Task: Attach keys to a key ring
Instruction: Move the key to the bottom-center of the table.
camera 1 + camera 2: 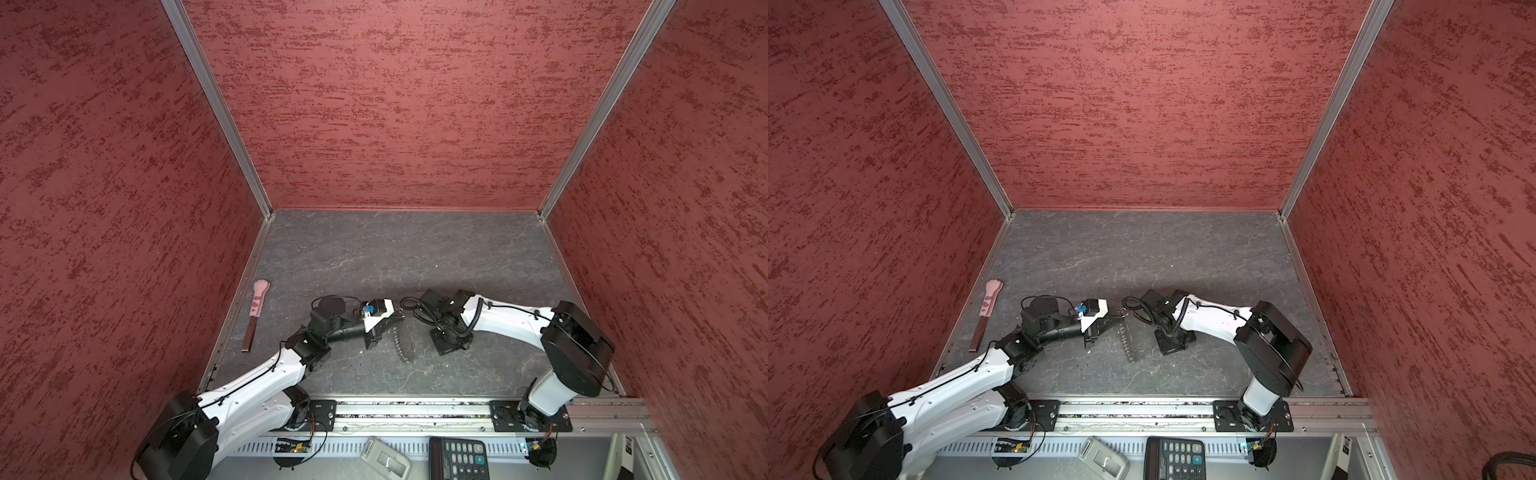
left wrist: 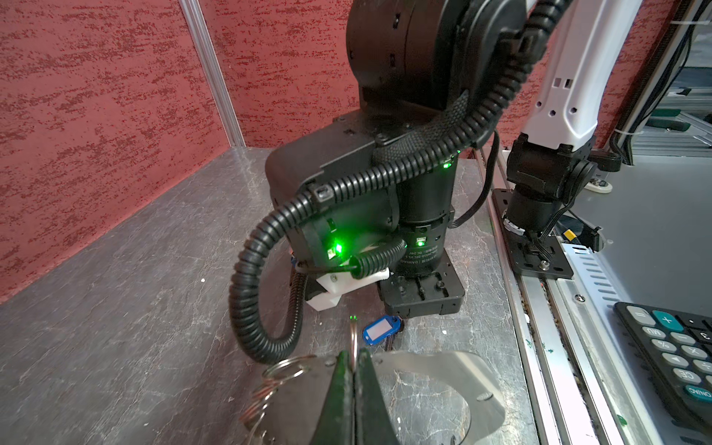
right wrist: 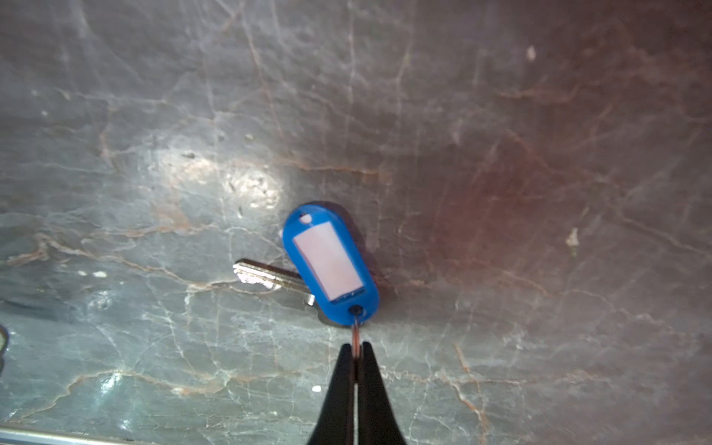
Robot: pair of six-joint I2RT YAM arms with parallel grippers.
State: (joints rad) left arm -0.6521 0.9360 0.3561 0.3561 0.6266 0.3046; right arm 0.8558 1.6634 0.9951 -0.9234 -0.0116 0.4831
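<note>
Right claw (image 3: 356,348) clamped on keys (image 3: 330,262); left claw (image 2: 353,362) clamped on key ring (image 2: 353,337); broad table (image 1: 395,249) beyond.

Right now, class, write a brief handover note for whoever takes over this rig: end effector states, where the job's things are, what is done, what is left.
Left end effector: shut on a thin ring of the key ring, whose row of small silver metal links trails from it.
Right end effector: shut on the tiny ring of the small blue plastic key tag, lying on the grey marbled table over a silver metal key.
Done: both pieces gripped.
Left: join the tag's ring to the key ring.
</note>
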